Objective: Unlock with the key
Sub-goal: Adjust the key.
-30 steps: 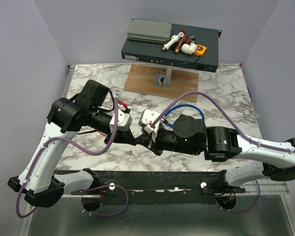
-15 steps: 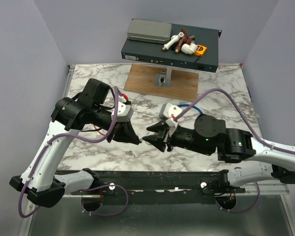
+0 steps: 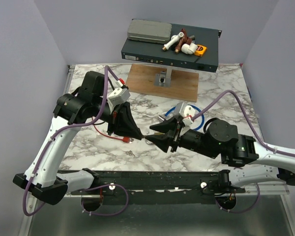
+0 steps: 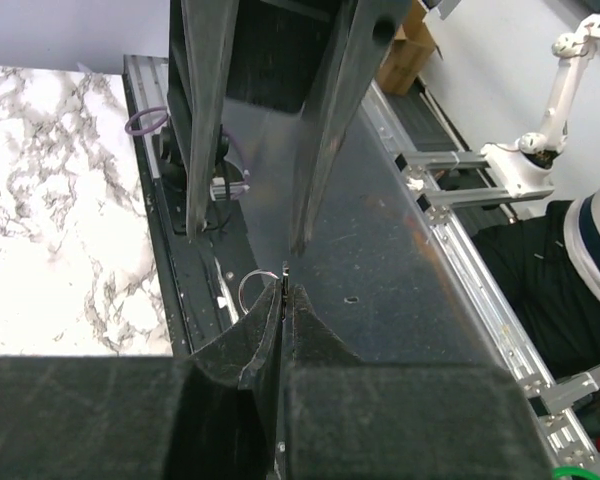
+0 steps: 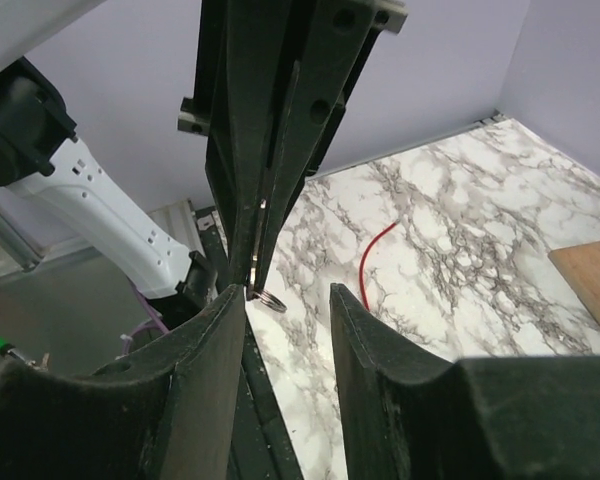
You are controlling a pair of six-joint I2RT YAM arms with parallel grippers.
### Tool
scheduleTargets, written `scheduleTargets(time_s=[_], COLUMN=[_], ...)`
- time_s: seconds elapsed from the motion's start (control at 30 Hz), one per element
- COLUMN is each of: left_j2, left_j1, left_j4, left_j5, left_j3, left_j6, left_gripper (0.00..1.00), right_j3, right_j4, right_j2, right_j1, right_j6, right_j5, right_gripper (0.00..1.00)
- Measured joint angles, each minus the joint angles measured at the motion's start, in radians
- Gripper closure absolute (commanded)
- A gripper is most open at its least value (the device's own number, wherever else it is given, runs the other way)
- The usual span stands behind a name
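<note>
A: State of left claw [image 3: 139,135]?
B: Clenched. Pads flat together on the key [image 5: 264,236], a thin metal sliver pinched between them. Its ring [image 5: 271,298] hangs out at the tip.
A: And right claw [image 3: 153,135]?
B: Released. Jaws apart, nothing gripped. It points at the left one, tip to tip, over the front middle of the bench [image 3: 221,93].
A: Are they touching?
B: In the right wrist view the left tip sits at the mouth, against or just beside one right finger [image 5: 205,360]. Can't tell if there's contact. The ring hangs at the opening of the gap, and the right isn't holding it.
A: Key off the bench?
B: Yes, up in the air, marble well below it.
A: Lock?
B: Can't tell for sure. Blue cable loop [image 3: 179,109] lies on the bench just behind the right claw, partly hidden by it. Small metal fitting [image 3: 162,78] stands on the wooden board [image 3: 142,81] at the back, under the dark box [image 3: 206,56] on its stand.
A: Anything else?
B: Red cable [image 3: 107,132] on the marble beneath the left arm.
</note>
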Motion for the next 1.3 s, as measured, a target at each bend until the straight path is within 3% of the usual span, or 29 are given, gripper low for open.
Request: scheduleTargets(time_s=[0.3, 0.4, 0.5, 0.8, 0.93, 1.07, 1.23, 1.3], left_j2=[-0.008, -0.044, -0.055, -0.058, -0.058, -0.058, -0.060, -0.060], left_j1=[0.011, 0.012, 0.013, 0.018, 0.018, 0.018, 0.019, 0.020], left_j4=[0.103, 0.205, 0.254, 0.297, 0.320, 0.328, 0.332, 0.332], left_j5=[0.043, 0.046, 0.047, 0.050, 0.050, 0.050, 0.050, 0.050], left_j3=[-0.011, -0.071, -0.085, -0.095, -0.097, -0.098, -0.098, -0.098], left_j6=[-0.106, -0.187, -0.228, -0.267, -0.292, -0.306, -0.313, -0.316], left_gripper=[1.00, 1.00, 1.00, 1.00, 1.00, 1.00, 1.00, 0.88], right_j3=[-0.031, -0.035, -0.042, -0.053, -0.054, -0.054, -0.055, -0.057], right_j4=[0.069, 0.100, 0.123, 0.146, 0.150, 0.154, 0.164, 0.168], right_j2=[0.032, 0.032, 0.032, 0.027, 0.026, 0.027, 0.031, 0.030], right_j1=[0.000, 0.000, 0.000, 0.000, -0.004, -0.005, -0.007, -0.011], right_j6=[-0.002, -0.003, -0.002, 0.000, 0.003, 0.006, 0.014, 0.016], right_j5=[-0.029, -0.034, -0.044, -0.046, -0.046, -0.047, -0.049, -0.052], right_gripper=[0.71, 0.81, 0.99, 0.99, 0.89, 0.99, 0.99, 0.99])
